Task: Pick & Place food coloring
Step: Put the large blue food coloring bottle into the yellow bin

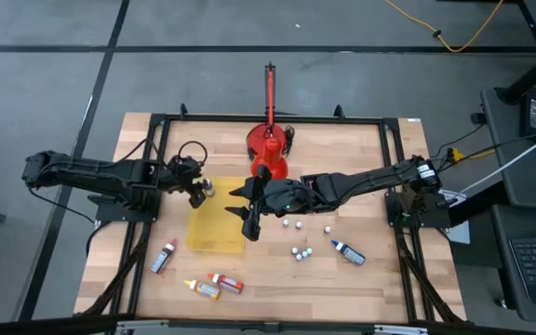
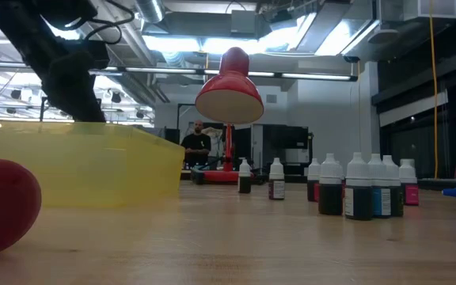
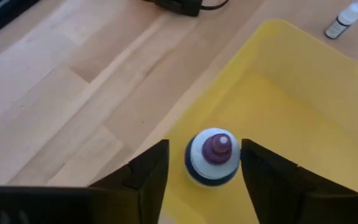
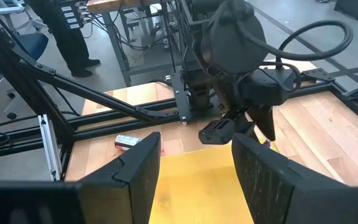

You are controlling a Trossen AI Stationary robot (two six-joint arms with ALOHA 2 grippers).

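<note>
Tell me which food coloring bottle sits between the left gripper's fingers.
The purple-tipped bottle standing upright at the yellow bin's edge; the left gripper straddles it, open. Others lie elsewhere.

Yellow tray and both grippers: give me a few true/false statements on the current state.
1. The left gripper stands over a corner of the yellow tray. True.
2. Its fingers are clamped tight on the bottle. False: gaps show on both sides of the bottle.
3. The right gripper holds a bottle. False: nothing sits between its open fingers.
4. All bottles lie flat. False: a group stands upright.
5. A red lamp sits beyond the tray. True.
</note>
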